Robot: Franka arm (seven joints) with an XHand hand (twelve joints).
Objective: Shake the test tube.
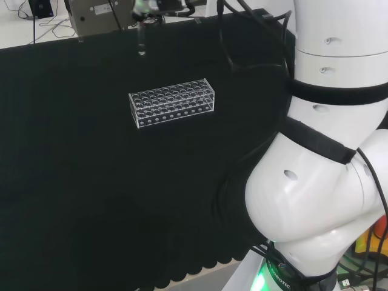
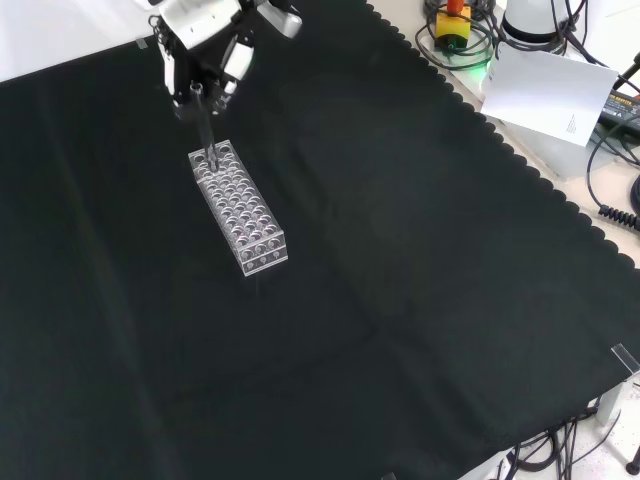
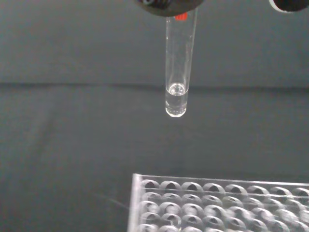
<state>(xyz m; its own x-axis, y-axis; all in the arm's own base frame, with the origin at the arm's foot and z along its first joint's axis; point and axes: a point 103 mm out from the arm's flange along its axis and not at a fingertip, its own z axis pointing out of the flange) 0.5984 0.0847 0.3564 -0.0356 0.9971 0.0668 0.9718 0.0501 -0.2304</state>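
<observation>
Here, at the upper left of the front view, our black and white hand (image 2: 205,45) pinches the clear glass test tube (image 2: 205,125) by its top, its long axis hanging upright above the clear plastic rack (image 2: 240,210).

the table (image 2: 420,300) is covered in plain black cloth with a scalloped edge, unpatterned; in the wrist view it reads dark grey. the rack (image 2: 238,209) is colourless clear plastic, its top marked by a regular grid of round holes in even rows. the test tube (image 3: 177,67) is clear glass with a small amount of colourless liquid at its rounded bottom and a red mark near its upper end. the robot hand (image 2: 205,45) is black and white. the arm links (image 1: 327,151) are glossy white, with black bands at the joints. a yellow and red button box (image 2: 455,22) sits beyond the cloth in the front view, beside a green glow.
</observation>
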